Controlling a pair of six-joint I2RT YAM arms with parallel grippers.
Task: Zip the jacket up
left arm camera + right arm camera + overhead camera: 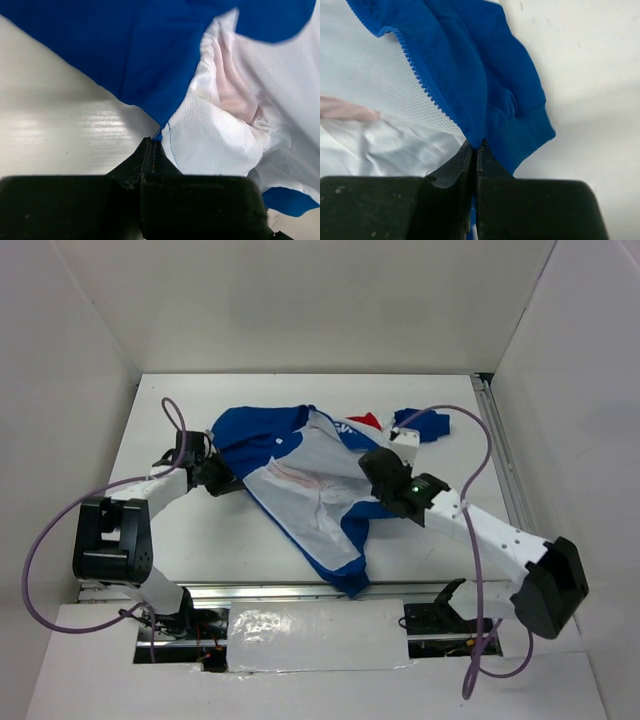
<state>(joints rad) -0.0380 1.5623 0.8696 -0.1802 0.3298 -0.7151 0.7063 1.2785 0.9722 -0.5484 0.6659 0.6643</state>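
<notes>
Blue jacket [300, 490] lies opened out; left gripper [151, 150] pinched shut on one edge, right gripper [476, 147] shut on the opposite zip edge, teeth [422, 81] running away from it.

Top camera high, rear, facing down; wrist cameras close on jacket [250, 435], shared by all.

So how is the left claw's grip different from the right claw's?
The left gripper pinches a corner where blue cloth meets white lining; the right gripper pinches the zipper edge by a ribbed hem. From above, left grips the jacket's left edge, right its right edge. Both are shut.
</notes>
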